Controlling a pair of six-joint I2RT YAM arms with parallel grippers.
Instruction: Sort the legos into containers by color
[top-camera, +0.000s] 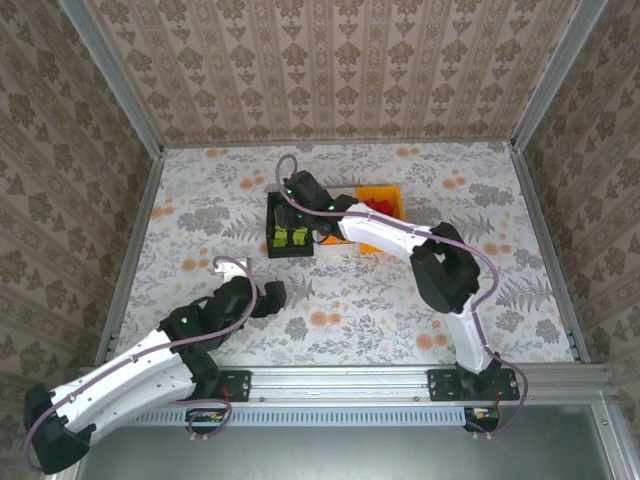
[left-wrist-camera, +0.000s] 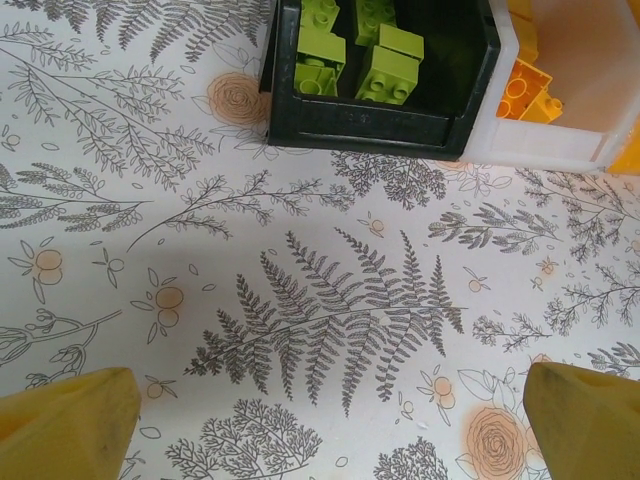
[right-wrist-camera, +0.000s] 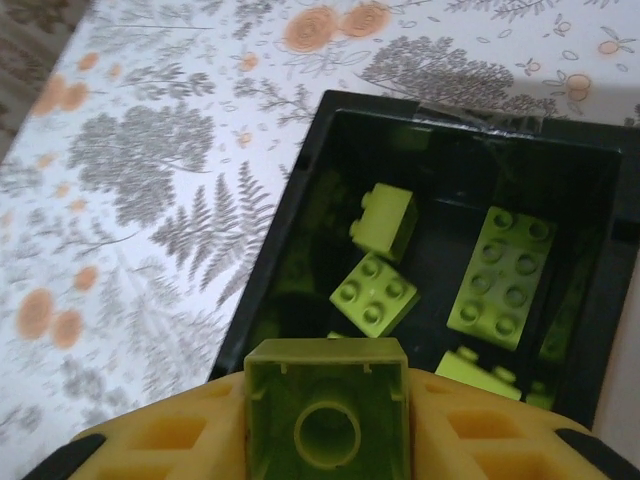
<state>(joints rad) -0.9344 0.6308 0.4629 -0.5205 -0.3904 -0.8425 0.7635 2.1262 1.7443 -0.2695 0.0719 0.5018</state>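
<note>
From above, the right arm reaches across the tabletop (top-camera: 200, 200) so that its right claw (top-camera: 296, 214) hangs over the black bin (top-camera: 271, 232), which already holds green legos (top-camera: 290, 238). The orange-yellow bin (top-camera: 386, 190) stands further right with red legos (top-camera: 377, 207) inside. The left claw (top-camera: 272, 296) hovers above the middle of the table, just in front of the black bin. The left wrist view shows that claw spread wide over bare patterned cloth, with nothing between its fingers (left-wrist-camera: 80, 415). Ahead of it are the black bin's near wall and, touching it on the right, the white bin (left-wrist-camera: 550, 150) with orange legos (left-wrist-camera: 525, 95). In the right wrist view a lime green brick (right-wrist-camera: 325, 400) sits between the yellow pads, hollow underside toward the camera. It looks pinched there, though the contact faces are hidden, so the hold may be slack. Four or five green pieces lie directly below on the bin floor. The step in hand is the drop, and the brick seems well inside the black rim already. To do it well, part the pads cleanly without swinging sideways, let the brick fall straight, then lift clear before travelling, so the fingers do not nudge the bin wall.
</note>
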